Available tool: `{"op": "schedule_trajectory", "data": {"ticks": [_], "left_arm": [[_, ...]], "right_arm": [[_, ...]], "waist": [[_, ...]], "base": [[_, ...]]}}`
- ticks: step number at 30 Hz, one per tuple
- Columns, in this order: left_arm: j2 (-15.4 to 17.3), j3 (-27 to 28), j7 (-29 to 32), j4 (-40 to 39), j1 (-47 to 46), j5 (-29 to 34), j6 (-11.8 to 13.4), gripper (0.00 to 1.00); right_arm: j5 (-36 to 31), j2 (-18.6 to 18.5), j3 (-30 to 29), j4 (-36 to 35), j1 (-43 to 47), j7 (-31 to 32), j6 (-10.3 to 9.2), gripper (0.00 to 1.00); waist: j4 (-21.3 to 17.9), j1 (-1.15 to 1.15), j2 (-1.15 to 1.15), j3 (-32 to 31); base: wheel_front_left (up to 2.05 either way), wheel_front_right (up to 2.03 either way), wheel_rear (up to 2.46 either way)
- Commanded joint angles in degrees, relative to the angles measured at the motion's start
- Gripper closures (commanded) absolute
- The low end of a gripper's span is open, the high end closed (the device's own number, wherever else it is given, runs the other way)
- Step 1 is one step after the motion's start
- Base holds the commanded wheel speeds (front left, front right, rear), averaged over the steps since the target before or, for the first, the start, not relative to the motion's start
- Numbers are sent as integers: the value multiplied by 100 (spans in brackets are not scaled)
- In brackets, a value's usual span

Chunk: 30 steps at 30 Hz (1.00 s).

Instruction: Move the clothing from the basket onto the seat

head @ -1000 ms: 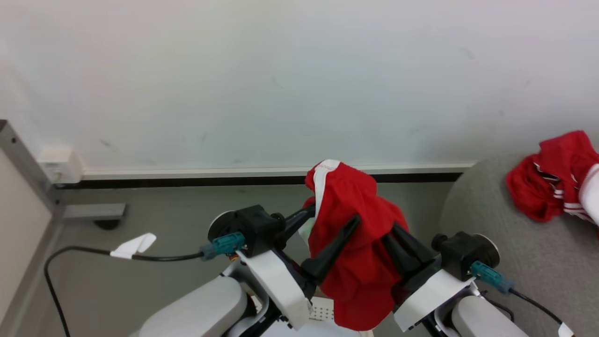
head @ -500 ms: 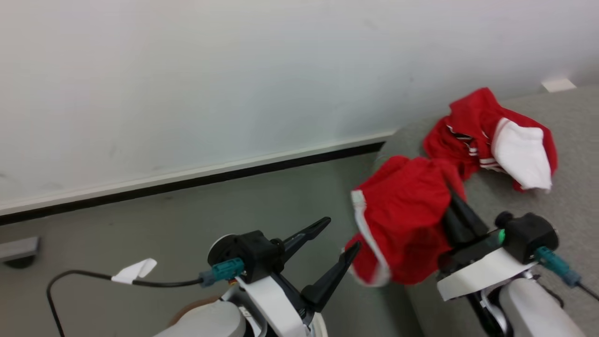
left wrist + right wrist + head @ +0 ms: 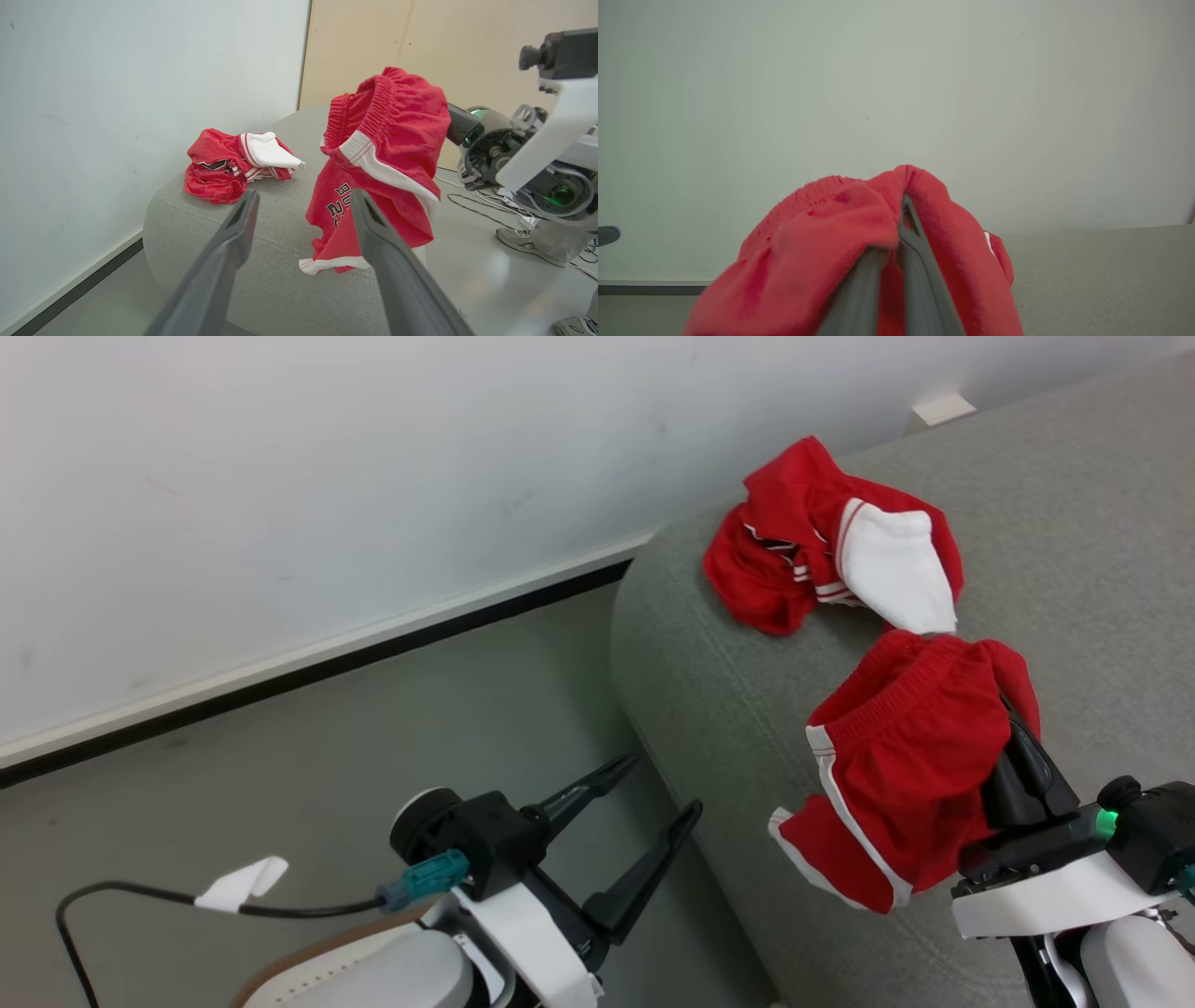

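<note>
My right gripper [image 3: 1018, 747] is shut on a pair of red shorts [image 3: 906, 765] with white trim. The shorts hang just above the grey seat [image 3: 1074, 569] near its front edge. The right wrist view shows both fingers pressed together with red cloth [image 3: 822, 242] draped over them. A second red and white garment [image 3: 794, 560] lies crumpled on the seat near the wall. My left gripper [image 3: 665, 782] stands open and empty over the floor, left of the seat. A brown curved edge [image 3: 317, 954] behind my left forearm may be the basket's rim; the rest of the basket is hidden.
A white wall with a dark baseboard [image 3: 373, 653] runs behind the grey floor. A black cable with a white tag [image 3: 233, 887] trails from my left wrist. In the left wrist view, a person's shoes [image 3: 528, 238] and loose cables [image 3: 472, 205] are on the floor beyond the seat.
The head camera has swung right, bringing the seat into view. My left gripper opened and let go of the shorts. My right gripper carried them over the seat.
</note>
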Motion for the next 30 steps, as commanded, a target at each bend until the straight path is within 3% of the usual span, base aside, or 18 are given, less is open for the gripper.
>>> {"op": "schedule_trajectory", "data": {"ticks": [1, 8, 15, 30], "left_arm": [[60, 22, -17, -15, -30, 61, 8, 0], [125, 20, 5, -98, -100, 123, 54, 0], [294, 87, 68, -266, -278, 248, 86, 0], [1099, 341, 361, -942, -757, 341, -35, 0]], "right_arm": [[-57, 19, -49, -91, 96, -1, -13, 100], [-133, 64, -152, -291, 189, -2, -13, 100], [-196, -49, -516, -385, -238, 88, -13, 100], [-136, -1087, -2165, 19, -1882, 943, -13, 100]], "waist": [[-176, 0, 0, 113], [-322, 0, 0, 240], [-201, 0, 0, 651], [640, 0, 0, 2400]], "base": [[0, 0, 0], [0, 0, 0], [0, 0, 0], [0, 0, 0]]}}
